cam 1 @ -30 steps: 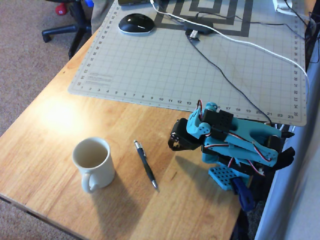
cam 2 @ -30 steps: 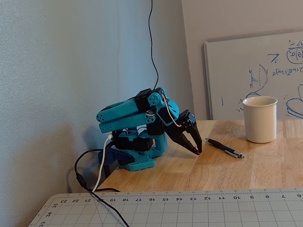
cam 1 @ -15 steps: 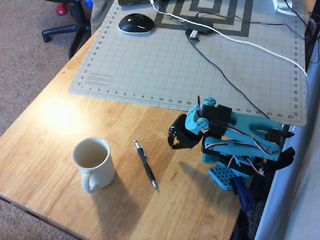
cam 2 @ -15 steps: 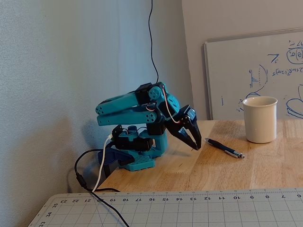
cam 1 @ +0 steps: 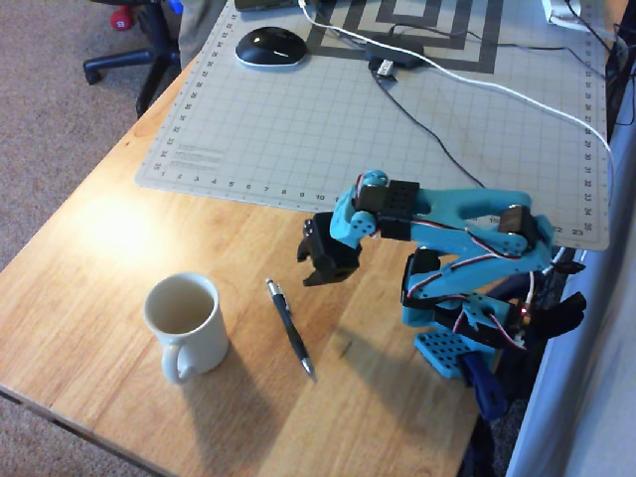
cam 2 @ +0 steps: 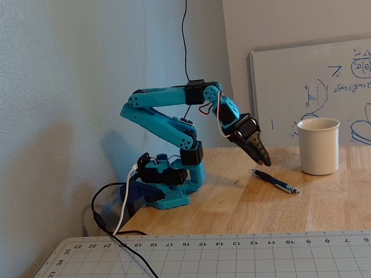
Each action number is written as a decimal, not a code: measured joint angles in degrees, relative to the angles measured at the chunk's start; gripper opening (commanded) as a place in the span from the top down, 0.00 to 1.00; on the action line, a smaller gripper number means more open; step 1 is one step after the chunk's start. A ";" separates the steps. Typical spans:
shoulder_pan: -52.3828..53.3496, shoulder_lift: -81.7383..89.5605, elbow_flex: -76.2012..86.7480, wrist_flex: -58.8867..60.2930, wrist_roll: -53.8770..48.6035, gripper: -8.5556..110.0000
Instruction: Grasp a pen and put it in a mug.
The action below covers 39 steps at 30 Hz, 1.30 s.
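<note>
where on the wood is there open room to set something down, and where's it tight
Bare wood lies between the mug and the cutting mat, toward the table's left edge in the overhead view. It is tight around the pen, with the gripper hanging beside it, and at the arm base.

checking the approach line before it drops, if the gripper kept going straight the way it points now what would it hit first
Probably the pen. In the fixed view the gripper hangs above it, angled down toward its near end. Depth is unclear; overhead, the gripper sits slightly aside, so it might meet the bare wooden table instead.
</note>
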 measured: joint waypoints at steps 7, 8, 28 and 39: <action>-5.45 -15.29 -5.98 -9.32 6.06 0.73; -6.33 -17.49 -7.38 -9.76 6.06 0.73; -10.20 -45.35 -35.07 3.69 -60.29 0.74; -6.94 -47.81 -36.91 5.89 -77.08 0.69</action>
